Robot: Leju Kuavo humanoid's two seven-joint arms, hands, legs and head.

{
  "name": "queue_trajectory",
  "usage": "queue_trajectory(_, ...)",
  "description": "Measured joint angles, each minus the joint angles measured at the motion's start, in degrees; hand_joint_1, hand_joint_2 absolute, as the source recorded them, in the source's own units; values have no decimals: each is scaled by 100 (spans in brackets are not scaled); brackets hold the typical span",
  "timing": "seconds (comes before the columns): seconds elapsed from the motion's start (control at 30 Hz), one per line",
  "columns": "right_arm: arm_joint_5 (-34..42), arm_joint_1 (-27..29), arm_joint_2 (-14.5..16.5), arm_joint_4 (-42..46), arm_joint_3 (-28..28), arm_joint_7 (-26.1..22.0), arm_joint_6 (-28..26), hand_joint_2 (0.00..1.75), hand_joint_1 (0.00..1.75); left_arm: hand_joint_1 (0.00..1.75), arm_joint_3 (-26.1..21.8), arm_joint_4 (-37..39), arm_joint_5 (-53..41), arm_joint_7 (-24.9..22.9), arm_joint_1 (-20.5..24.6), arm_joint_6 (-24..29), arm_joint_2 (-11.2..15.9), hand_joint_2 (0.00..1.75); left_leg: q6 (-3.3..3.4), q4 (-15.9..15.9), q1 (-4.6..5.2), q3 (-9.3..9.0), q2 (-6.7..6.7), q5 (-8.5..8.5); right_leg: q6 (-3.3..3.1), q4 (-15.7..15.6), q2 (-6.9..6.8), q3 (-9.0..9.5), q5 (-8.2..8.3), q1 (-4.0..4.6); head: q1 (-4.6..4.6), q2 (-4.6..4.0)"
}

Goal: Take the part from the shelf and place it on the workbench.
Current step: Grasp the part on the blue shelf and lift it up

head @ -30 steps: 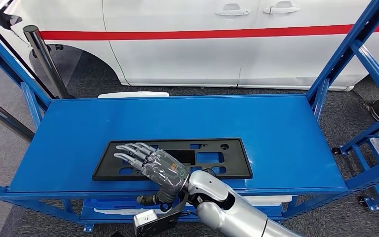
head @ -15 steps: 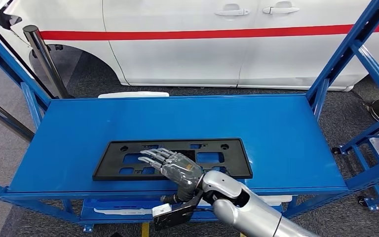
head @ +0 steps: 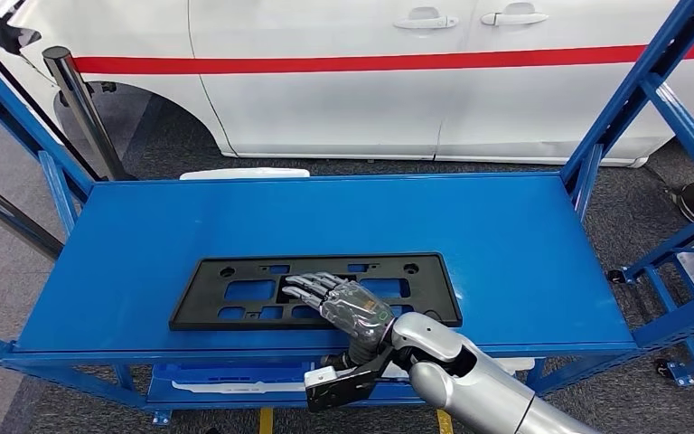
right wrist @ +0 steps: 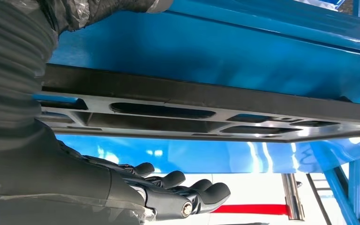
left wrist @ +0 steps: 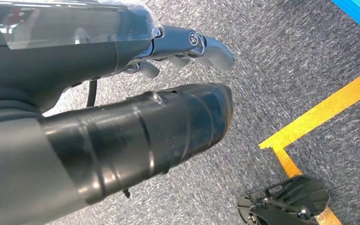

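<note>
**One flat plastic part, looks easy to lift but awkward to grab**

One black slotted part [head: 316, 289] is seen lying flat on the blue shelf [head: 524, 244]. It's judged light, fairly stiff and a bit slick, so a long edge or cutout is best gripped. Over its right half the right hand [head: 343, 303] hovers, fingers spread, nothing held.

Grey carpet floor [head: 172, 136] with yellow tape lines [left wrist: 318, 115], a white car [head: 370, 81] with a red stripe parked behind, plus a silver post [head: 81, 108] off to the left.
</note>
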State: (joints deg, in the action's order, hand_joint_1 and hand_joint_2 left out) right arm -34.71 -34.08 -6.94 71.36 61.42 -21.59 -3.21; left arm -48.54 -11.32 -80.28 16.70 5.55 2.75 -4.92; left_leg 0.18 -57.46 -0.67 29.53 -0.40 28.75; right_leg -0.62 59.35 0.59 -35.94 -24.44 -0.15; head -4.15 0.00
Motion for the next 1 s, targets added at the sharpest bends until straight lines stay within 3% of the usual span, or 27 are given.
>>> queue_trajectory(0.37,-15,9,-27,-4,-16,2,-16,175,0,0,0,0,-8,3,-1,0,0,0,0,0,0,0,0,1,0,0,0,0,0,0,0,0)
queue_trajectory(1.0,-509,19,-60,20,-312,202,-499,175,0,0,-9,0,-67,-10,-16,-4,0,0,0,0,0,0,0,0,0,0,0,0,0,0,0,0)
